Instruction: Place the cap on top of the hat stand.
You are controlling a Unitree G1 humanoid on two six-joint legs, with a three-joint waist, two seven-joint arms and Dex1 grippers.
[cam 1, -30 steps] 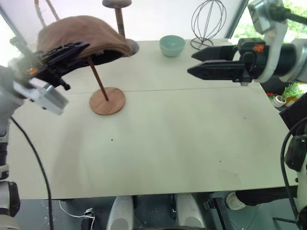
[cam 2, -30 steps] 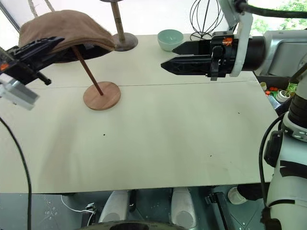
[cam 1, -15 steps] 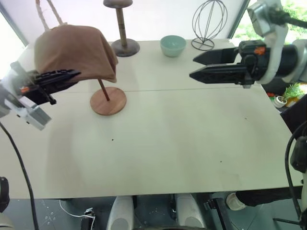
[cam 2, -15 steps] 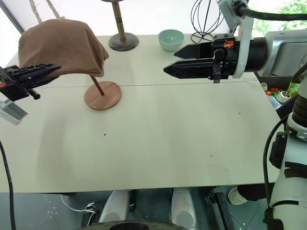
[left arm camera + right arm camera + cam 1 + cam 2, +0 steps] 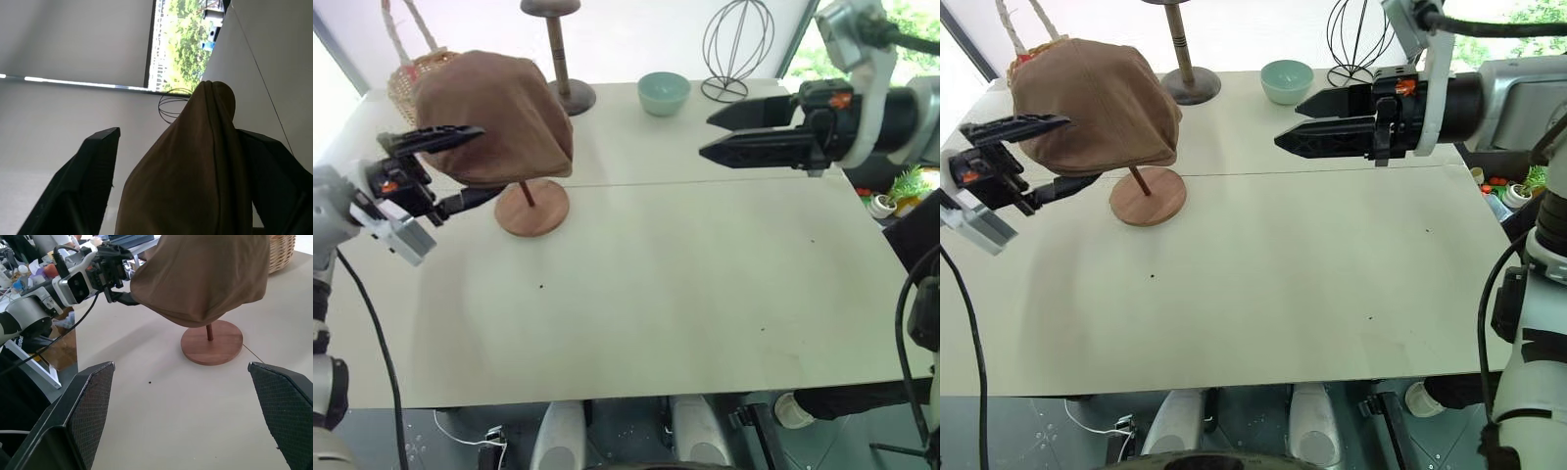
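— Firstly, item one: where is the cap point(image 5: 494, 117)?

— Brown, soft, draped over the top of the hat stand point(image 5: 531, 206), hanging down so that the stand's top is covered. Only the lower part of the slanted rod and the round wooden base show beneath it, on the far left part of the table point(image 5: 656, 284).

— Item two, the left hand point(image 5: 448, 166)?

— Fingers spread wide, one above and one below the cap's near-left edge. From its own wrist view the fabric hangs between the two fingers point(image 5: 85, 186); whether either finger touches it, I cannot tell.

— Item three, the right hand point(image 5: 710, 135)?

— Raised over the right part of the table, pointing left toward the cap, well apart from it. Fingers stand wide with nothing between them.

— Remaining stock?

— A dark turned-wood stand point(image 5: 556, 49) at the back edge, just behind the cap; a teal bowl point(image 5: 664, 92) to its right; a black wire globe stand point(image 5: 737, 44) further right; a wicker basket point(image 5: 406, 73) behind the cap at far left.
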